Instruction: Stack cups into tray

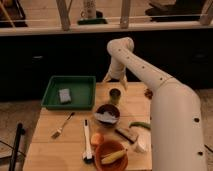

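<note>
The pale yellow-green cup stands upright on the wooden table, just right of the green tray. A small grey object, probably a sponge, sits inside the tray. My gripper hangs just above the yellow-green cup, with its fingers spread to either side and nothing between them. The white arm comes in from the right and partly hides the table's right side.
A dark bowl sits just in front of the cup. An orange bowl with a banana is at the front edge. A fork, a long white utensil, a green vegetable and a white cup lie around them.
</note>
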You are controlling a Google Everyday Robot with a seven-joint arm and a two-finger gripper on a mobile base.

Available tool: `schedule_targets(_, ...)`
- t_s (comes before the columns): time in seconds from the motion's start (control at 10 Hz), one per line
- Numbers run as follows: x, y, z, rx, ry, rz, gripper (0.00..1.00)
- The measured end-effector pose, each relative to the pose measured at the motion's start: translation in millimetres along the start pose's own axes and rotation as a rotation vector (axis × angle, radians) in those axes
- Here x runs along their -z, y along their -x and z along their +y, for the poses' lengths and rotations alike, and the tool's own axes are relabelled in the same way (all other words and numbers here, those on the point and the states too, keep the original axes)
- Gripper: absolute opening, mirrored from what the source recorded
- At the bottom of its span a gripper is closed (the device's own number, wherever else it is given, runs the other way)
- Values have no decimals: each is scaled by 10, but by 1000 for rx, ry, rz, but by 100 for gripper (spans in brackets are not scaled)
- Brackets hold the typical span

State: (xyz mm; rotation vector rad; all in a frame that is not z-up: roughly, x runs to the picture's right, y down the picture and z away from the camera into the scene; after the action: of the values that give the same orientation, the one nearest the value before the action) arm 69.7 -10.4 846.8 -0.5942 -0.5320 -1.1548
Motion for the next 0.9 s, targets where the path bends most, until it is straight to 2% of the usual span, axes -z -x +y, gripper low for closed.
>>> schedule_targets(0.3, -127, 0, 43, -12, 2, -16, 80)
schedule_targets(0.9, -512, -97, 148, -47, -35, -32, 80)
